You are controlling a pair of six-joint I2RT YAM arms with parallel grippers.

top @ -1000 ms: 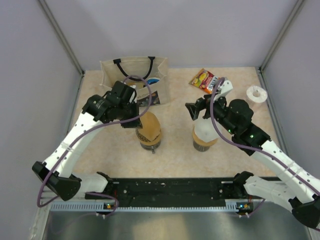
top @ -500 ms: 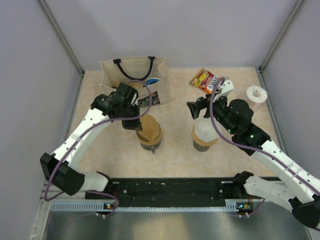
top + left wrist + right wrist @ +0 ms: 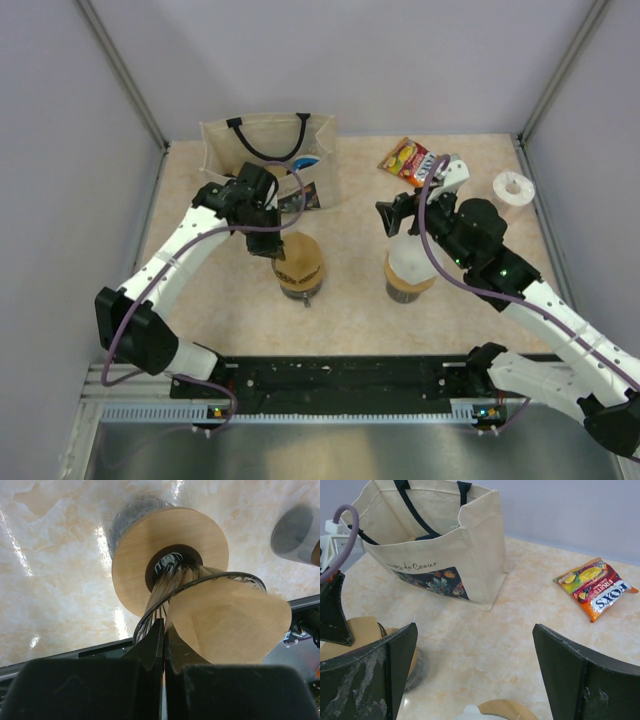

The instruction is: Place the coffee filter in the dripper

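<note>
**Filter sits in the dripper, left jaws pinched on its edge**

In the overhead view the dripper [image 3: 303, 268] stands on the table [image 3: 350, 315] a little left of centre. The left arm bends over it from the upper left.

The left wrist view shows the dripper's flat tan ring and dark centre hole in the upper middle of the frame, with the ribbed cone reaching toward the lens. The brown paper coffee filter [image 3: 230, 625] lies inside that cone, and its top rises past the dark rim at lower right. The left jaws are closed at bottom centre, pressed together on the filter's near edge. From this angle it is hard to tell whether the cone's rim is caught between them too.

The right jaws stand wide apart and hold nothing. In the overhead view they sit just right of centre, directly above a white cone [image 3: 408, 262] in the frame. A cream tote bag [image 3: 222, 140] stands in the upper left-centre, beyond the dripper. A bright sweets packet [image 3: 408, 160] lies in the upper right, and a small white ring [image 3: 515, 187] lies near the right edge.
</note>
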